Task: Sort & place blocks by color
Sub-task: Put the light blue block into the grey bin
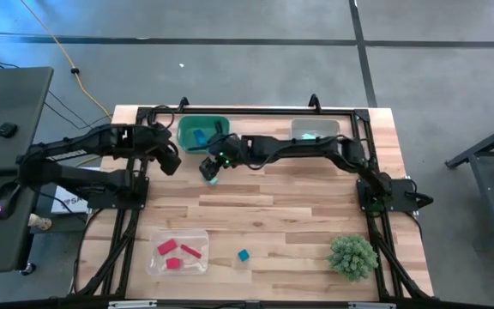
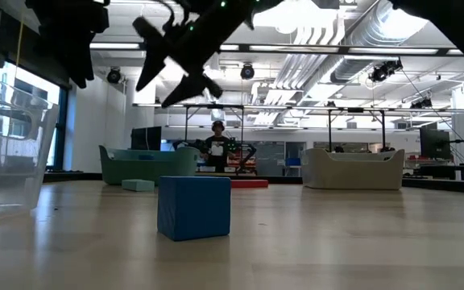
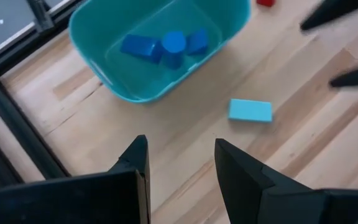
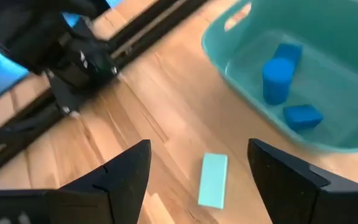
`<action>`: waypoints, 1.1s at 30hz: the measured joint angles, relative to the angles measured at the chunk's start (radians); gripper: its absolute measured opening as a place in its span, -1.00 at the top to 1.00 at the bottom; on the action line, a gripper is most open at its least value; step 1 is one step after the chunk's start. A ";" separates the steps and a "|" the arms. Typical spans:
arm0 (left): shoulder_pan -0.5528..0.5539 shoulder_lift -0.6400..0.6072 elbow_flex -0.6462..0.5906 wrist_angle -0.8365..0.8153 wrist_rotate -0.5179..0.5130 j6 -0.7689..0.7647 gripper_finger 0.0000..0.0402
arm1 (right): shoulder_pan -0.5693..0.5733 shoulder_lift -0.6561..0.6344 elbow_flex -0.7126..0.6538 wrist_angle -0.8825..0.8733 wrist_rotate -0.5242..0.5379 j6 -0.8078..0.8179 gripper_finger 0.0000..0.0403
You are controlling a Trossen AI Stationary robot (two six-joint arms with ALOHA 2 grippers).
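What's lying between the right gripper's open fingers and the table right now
A light teal block lies flat on the wooden table, framed by the open right gripper above it, beside the teal bin; the right wrist view shows this.

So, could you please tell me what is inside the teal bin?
The teal bin holds three blue blocks: two blocky pieces and a cylinder. Nothing else shows inside.

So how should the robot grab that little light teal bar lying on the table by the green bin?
Probably from straight above, pinching the light teal bar across its two long sides. It lies flat on the table with bare wood all round, so both fingers fit. The right end effector hangs open over it, fingers already either side of its narrow width. The teal bin is beside it, apart.
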 joint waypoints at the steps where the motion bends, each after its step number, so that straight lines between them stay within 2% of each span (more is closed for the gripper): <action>1: 0.009 0.000 0.000 0.000 0.000 0.000 0.50 | 0.001 0.012 0.000 -0.001 -0.010 0.004 -0.27; 18: 0.056 0.000 0.000 0.000 0.003 0.000 0.50 | 0.039 0.162 0.000 -0.015 -0.018 0.063 -0.27; 27: 0.055 0.000 0.000 0.001 0.021 -0.002 0.50 | 0.067 0.184 0.000 -0.007 0.101 -0.002 -0.27; 33: 0.055 0.000 0.000 0.001 0.023 -0.015 0.50 | 0.064 0.193 0.000 0.022 0.109 -0.012 -0.27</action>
